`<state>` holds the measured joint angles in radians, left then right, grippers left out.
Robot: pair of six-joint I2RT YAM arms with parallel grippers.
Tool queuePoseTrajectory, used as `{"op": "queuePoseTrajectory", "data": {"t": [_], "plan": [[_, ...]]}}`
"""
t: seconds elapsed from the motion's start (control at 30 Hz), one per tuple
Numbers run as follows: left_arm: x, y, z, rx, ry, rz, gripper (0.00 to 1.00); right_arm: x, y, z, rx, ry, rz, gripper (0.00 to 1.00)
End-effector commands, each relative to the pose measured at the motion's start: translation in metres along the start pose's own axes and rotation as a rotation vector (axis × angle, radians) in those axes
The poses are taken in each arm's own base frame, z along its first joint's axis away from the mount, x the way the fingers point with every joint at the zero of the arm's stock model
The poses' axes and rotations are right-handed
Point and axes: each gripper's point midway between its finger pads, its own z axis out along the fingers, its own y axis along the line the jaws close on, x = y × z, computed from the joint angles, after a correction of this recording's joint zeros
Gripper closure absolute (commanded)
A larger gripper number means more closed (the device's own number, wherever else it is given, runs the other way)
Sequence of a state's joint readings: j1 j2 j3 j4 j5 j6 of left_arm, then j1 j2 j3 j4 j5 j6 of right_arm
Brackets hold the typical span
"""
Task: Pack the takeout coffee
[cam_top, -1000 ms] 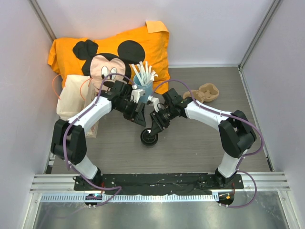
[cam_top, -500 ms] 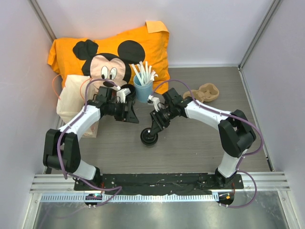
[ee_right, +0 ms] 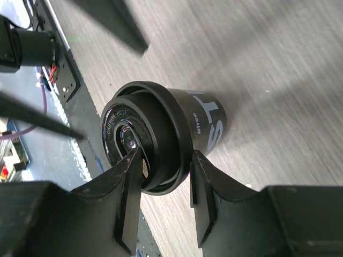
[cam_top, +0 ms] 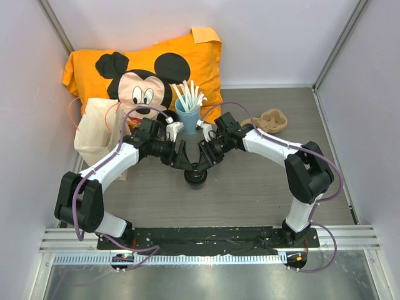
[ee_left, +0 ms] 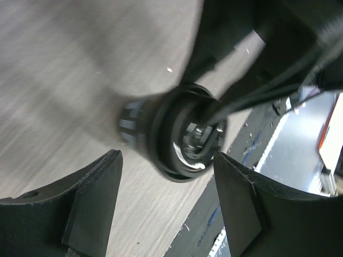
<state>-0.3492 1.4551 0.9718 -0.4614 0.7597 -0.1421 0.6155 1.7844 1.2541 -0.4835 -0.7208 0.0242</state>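
Black-lidded and dark-bodied, the takeout coffee (ee_right: 206, 120) is sitting between your right gripper's (ee_right: 163, 160) fingers, upright so that its lid (ee_right: 134, 134) is facing up. Whether it is resting on the wood-grain table (ee_right: 278, 64) you cannot tell. Your right fingers (ee_right: 128, 203) are pinching the lid's rim, one pad lying over the lid's top face and the other pressing the outside of the rim. White letters are showing on the cup wall just beyond that outer finger. Your left gripper (ee_left: 166, 155) is standing open, its fingers (ee_left: 96, 198) flanking the cup on either side and touching nothing. Just beyond both sets of fingertips a blue cup of white sticks (cam_top: 187, 117) is standing upright, and an orange Mickey Mouse pillow (cam_top: 203, 62) is lying further back. Outside your left fingers a cream bag (cam_top: 94, 128) is slumping. Well outside your right fingers a tan pulp cup carrier (cam_top: 273, 120) is resting.
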Motion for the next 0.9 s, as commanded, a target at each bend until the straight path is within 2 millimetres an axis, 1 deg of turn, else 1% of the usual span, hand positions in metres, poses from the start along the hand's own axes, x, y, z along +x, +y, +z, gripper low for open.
{"op": "queuePoseTrajectory", "data": {"t": [0.0, 0.07, 0.23, 0.37, 0.5, 0.73, 0.87], "plan": [[-0.014, -0.011, 0.001, 0.015, -0.022, 0.094, 0.27, -0.009, -0.041, -0.003, 0.161, -0.028, -0.013, 0.77], [-0.014, -0.013, -0.001, 0.021, -0.021, 0.109, 0.27, -0.009, -0.046, -0.006, 0.168, -0.039, 0.033, 0.77], [-0.012, -0.013, -0.004, 0.007, -0.011, 0.13, 0.27, -0.013, -0.054, -0.01, 0.181, -0.064, 0.06, 0.77], [-0.001, -0.008, -0.003, 0.002, 0.014, 0.136, 0.27, -0.015, -0.059, -0.012, 0.184, -0.075, 0.081, 0.78], [0.008, -0.002, 0.003, 0.006, 0.043, 0.112, 0.27, -0.016, -0.063, -0.014, 0.189, -0.085, 0.095, 0.78], [0.012, 0.001, 0.012, 0.034, 0.076, 0.057, 0.27, -0.019, -0.069, -0.019, 0.194, -0.104, 0.121, 0.78], [0.019, 0.009, 0.019, 0.028, 0.103, 0.023, 0.27, -0.02, -0.074, -0.022, 0.192, -0.119, 0.138, 0.78]]}}
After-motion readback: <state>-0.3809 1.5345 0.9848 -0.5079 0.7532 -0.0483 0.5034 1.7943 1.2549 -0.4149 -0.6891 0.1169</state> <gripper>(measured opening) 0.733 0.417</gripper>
